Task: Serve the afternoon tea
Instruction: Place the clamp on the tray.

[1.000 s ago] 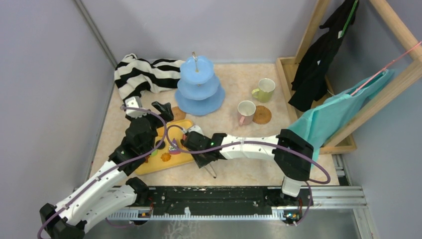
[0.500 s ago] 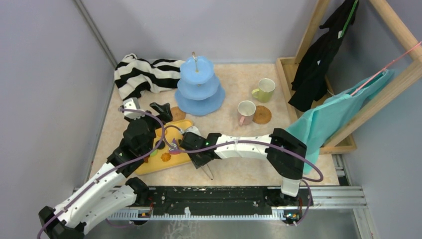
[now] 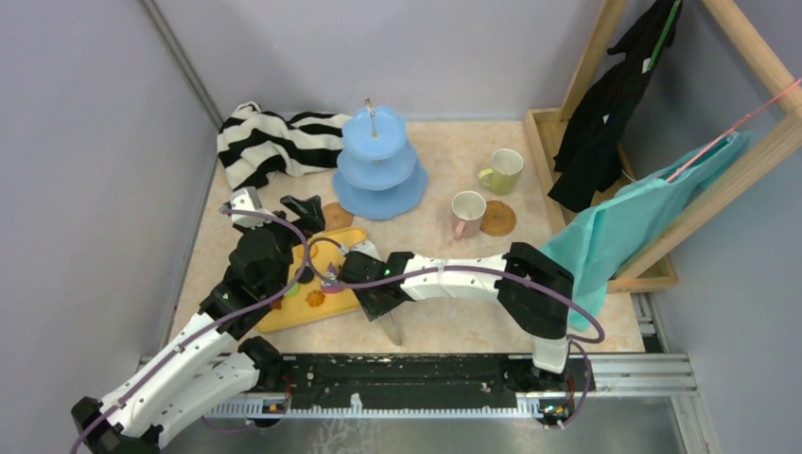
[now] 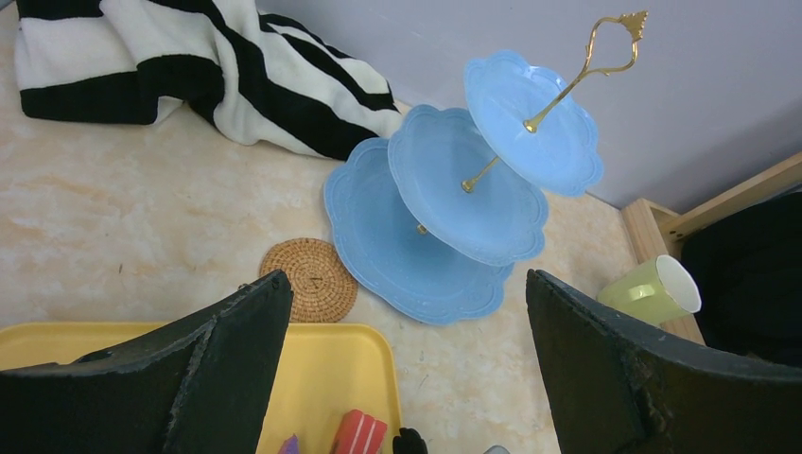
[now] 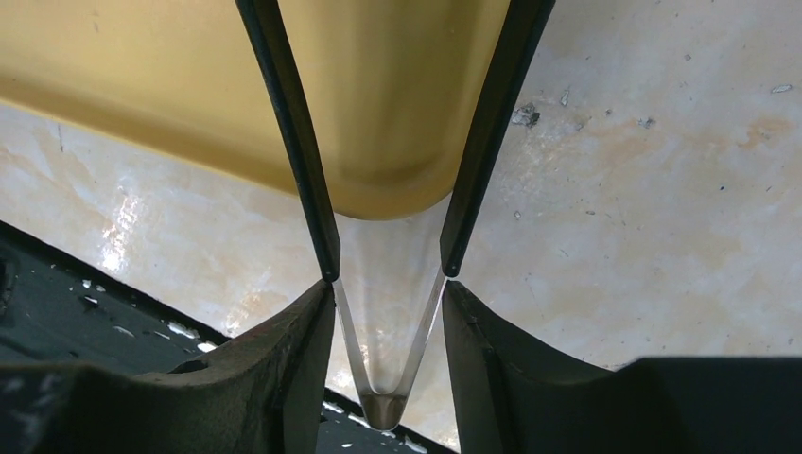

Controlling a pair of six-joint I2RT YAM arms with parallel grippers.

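Tongs clamped in my right pincer, tips over yellow tray ahead. Left pincer spread wide, empty, blue stand beyond it. Toy cookies on tray beside right pincer: small, light, probably slippery; nip across flat faces.

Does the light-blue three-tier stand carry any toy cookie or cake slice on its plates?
No, in the left wrist view all three plates of the light-blue three-tier stand are bare.
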